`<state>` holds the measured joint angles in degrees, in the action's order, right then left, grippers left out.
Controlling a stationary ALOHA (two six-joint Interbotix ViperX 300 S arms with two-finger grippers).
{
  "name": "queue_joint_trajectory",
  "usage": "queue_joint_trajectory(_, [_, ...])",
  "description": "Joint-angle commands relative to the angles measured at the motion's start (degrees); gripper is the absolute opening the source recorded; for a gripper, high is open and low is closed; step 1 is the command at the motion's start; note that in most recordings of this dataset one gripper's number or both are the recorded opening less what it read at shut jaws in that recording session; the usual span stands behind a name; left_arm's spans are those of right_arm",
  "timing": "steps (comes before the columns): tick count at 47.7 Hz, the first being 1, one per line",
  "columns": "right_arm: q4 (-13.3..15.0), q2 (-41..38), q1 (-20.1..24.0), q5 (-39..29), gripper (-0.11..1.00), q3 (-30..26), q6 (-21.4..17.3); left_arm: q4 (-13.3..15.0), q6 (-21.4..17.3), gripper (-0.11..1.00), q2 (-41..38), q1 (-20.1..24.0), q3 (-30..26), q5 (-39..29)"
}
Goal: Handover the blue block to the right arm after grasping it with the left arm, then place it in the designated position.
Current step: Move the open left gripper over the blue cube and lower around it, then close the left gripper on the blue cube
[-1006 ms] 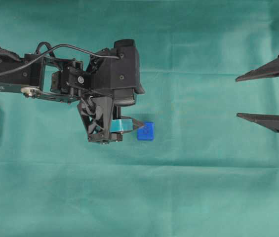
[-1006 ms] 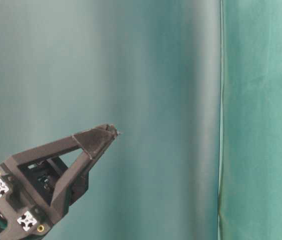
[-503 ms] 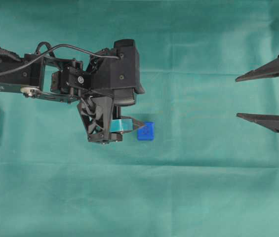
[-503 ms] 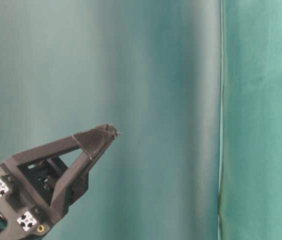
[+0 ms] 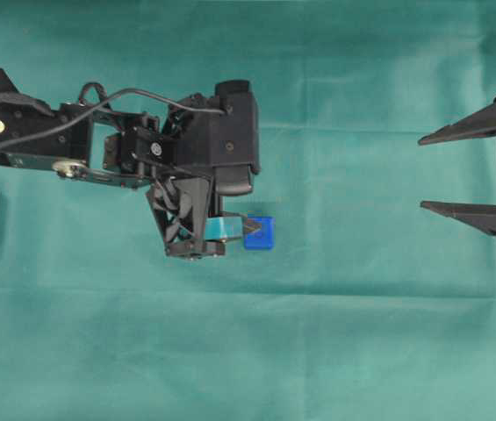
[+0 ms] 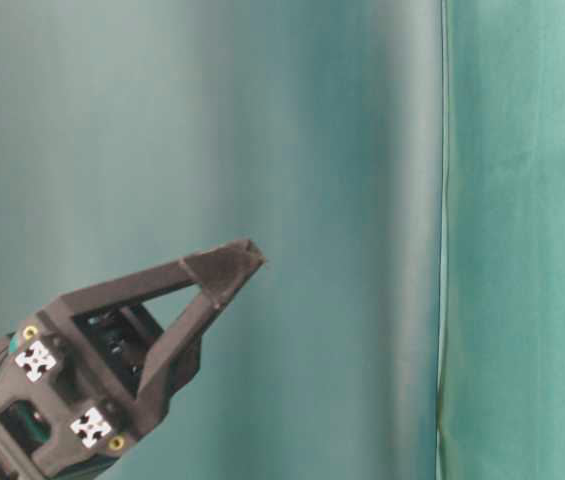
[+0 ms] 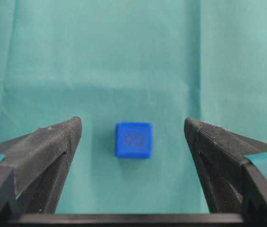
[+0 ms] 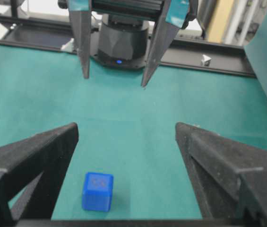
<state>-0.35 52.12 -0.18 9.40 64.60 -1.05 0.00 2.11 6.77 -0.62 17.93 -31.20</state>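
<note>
Though uncovered, blue block between fingers

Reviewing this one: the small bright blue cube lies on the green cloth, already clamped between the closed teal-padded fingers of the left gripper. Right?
Not quite. The small bright blue cube does lie on the green cloth, but the left gripper is open, its teal-padded fingers standing apart on either side without touching it. The left wrist view shows the gaps.

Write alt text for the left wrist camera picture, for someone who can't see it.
A small bright blue cube with rounded edges sits on green cloth, centred between the two black pointed fingers of the open left gripper, untouched by either. Teal padding shows on the fingers at both lower corners, and the cube's top bears a faint embossed mark.
</note>
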Motion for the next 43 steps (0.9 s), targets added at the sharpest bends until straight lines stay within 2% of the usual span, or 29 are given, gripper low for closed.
queue_joint_trajectory(1, [0.2,-0.4,-0.2,0.3,0.95,-1.6,0.1,-0.2,0.0,1.00,0.1,-0.4,0.0,2.0])
queue_joint_trajectory(23, [0.2,-0.8,-0.2,0.3,0.95,-1.6,0.1,-0.2,0.0,1.00,-6.9,-0.4,5.0,10.4])
queue_joint_trajectory(43, [0.2,-1.1,-0.2,0.2,0.95,-1.5,0.1,-0.2,0.0,1.00,-13.5,-0.4,6.6,15.5])
